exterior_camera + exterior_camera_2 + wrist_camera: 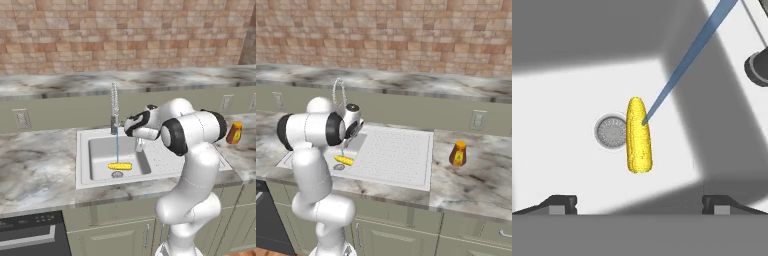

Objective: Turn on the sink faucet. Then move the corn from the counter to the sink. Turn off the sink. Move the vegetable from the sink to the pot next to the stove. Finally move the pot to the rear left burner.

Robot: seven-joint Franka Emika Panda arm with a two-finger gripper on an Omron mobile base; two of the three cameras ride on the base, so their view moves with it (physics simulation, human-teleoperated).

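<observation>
A yellow corn cob [120, 166] lies on the floor of the sink basin [100, 150], right beside the round drain [117, 174]. Water runs in a thin blue stream [117, 147] from the spring-neck faucet [115, 107] onto the corn. My gripper [139, 146] hangs open above the basin's right side, with nothing between its fingers. In the hand view the corn [638, 135] lies below the open gripper [639, 205], the stream [682, 75] lands on it, and the drain [611, 132] touches its left side. From the right base view, the corn [344, 160] sits under the gripper [346, 143].
A ribbed draining board [396, 152] lies to the right of the basin. An orange bottle [458, 153] stands on the marble counter [35, 170] further right. A dark appliance front [30, 235] sits below the counter at lower left. A brick wall runs behind.
</observation>
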